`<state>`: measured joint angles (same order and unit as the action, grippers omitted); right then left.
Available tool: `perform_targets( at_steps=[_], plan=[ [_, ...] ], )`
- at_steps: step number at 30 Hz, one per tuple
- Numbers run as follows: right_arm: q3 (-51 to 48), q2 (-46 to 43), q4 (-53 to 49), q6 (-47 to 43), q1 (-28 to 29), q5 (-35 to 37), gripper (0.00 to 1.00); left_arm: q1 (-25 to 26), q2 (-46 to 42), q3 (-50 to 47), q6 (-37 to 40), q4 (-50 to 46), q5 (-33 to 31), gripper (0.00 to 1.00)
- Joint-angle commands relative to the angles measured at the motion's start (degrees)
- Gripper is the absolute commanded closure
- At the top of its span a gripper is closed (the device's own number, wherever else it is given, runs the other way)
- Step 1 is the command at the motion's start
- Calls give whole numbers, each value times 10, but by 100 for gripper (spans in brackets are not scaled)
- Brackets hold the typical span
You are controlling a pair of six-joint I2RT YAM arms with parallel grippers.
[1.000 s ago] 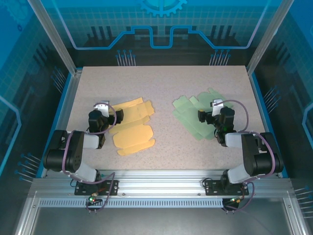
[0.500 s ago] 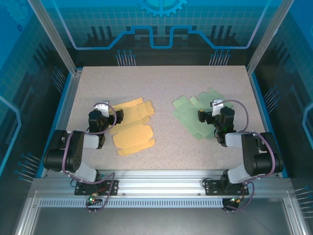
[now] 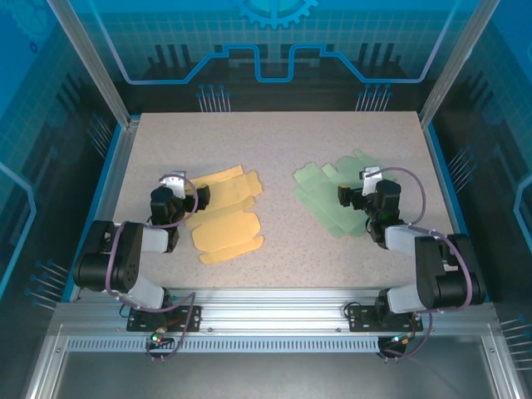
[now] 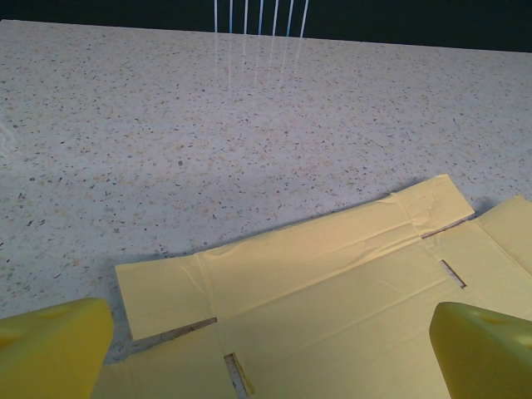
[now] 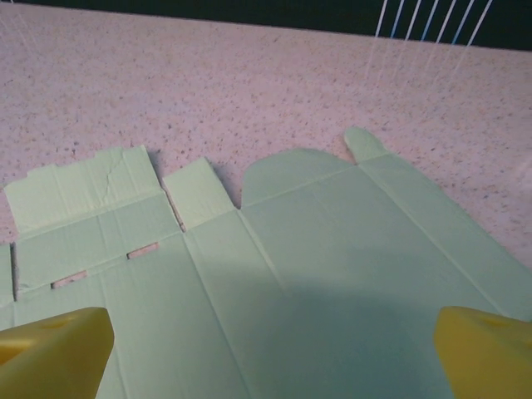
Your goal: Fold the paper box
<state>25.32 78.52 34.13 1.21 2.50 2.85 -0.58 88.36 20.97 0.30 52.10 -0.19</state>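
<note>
Yellow paper box (image 3: 224,218) lies unmoved; right arm (image 3: 439,278) has shifted slightly outward.

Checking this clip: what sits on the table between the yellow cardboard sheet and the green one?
Nothing. In the top view, the stretch between the yellow sheet and the green sheet is bare speckled table.

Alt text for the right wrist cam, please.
A flat, unfolded green paper box blank lies on a speckled table, its flaps, slits and creases facing up. Two yellow fingers stand wide apart at the bottom corners, holding nothing.
</note>
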Motion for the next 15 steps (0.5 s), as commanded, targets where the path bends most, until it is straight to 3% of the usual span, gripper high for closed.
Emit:
perform_targets(
  at_steps=[1,7,11,15],
  plan=[
    [31,-61,-98,51,-11,26,0,4,4,11,2,0,-4,1],
    [113,-120,-348,151,-25,73,0,5,-54,0,-5,-28,-41,1],
    [147,-138,-494,219,-37,81,0,10,-162,-12,-20,-90,-82,1],
    [153,-155,-586,266,-51,55,0,16,-264,11,-86,-181,-78,1]
  ],
)
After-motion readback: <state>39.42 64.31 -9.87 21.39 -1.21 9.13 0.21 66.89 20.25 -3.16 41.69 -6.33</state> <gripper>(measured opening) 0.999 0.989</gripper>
